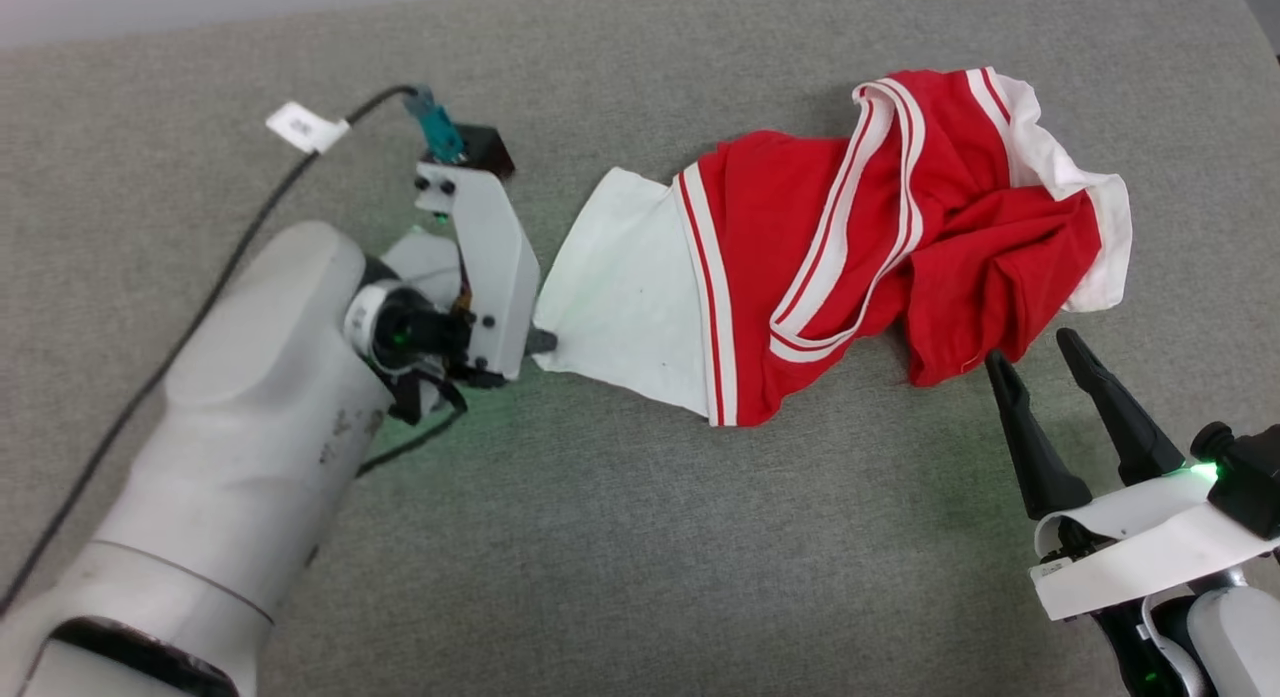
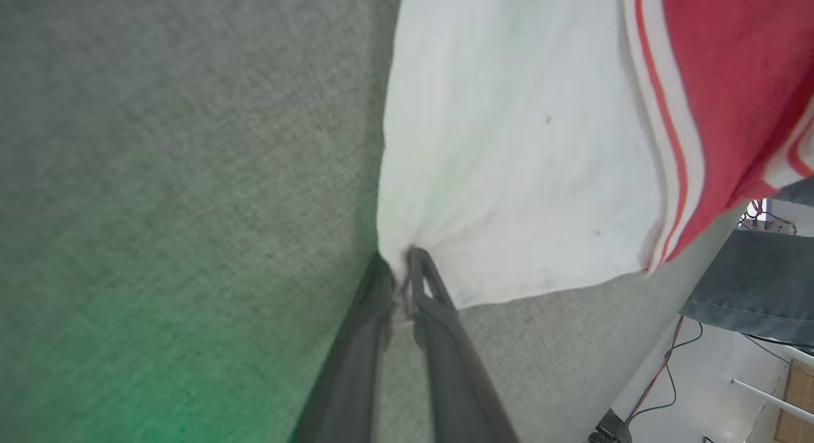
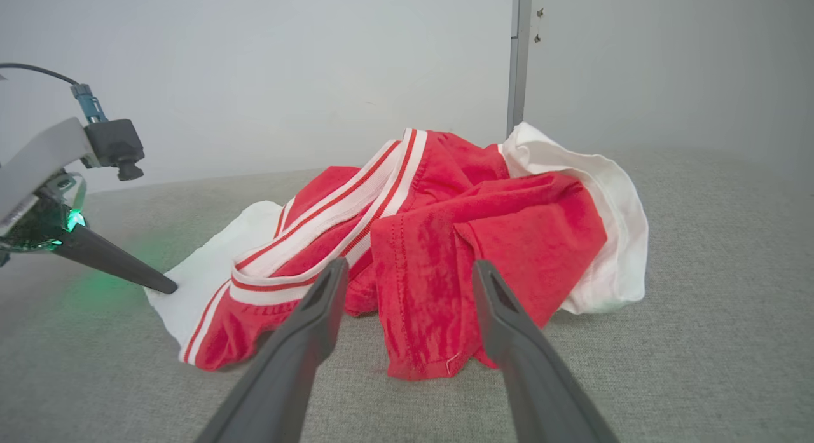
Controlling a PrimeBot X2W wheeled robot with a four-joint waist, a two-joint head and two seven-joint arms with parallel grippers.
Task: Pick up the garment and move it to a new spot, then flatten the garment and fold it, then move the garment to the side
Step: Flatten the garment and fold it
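The garment (image 1: 870,247) lies crumpled on the grey table (image 1: 640,537), a red jersey with white sleeves and red-and-white striped trim; its chest print is hidden in the folds. My left gripper (image 1: 545,343) is at the corner of the white sleeve (image 2: 509,144), and in the left wrist view its gripper (image 2: 402,265) has its two fingers pinched on that corner, the cloth puckering around them. My right gripper (image 1: 1030,349) stands open just in front of the garment's red hem (image 3: 432,316), fingertips apart and touching nothing.
A black cable (image 1: 210,277) with a white tag (image 1: 305,127) trails across the table behind my left arm. A pale wall (image 3: 254,68) rises past the table's far edge. Off the table's edge the left wrist view catches floor, cables and grey fabric (image 2: 757,284).
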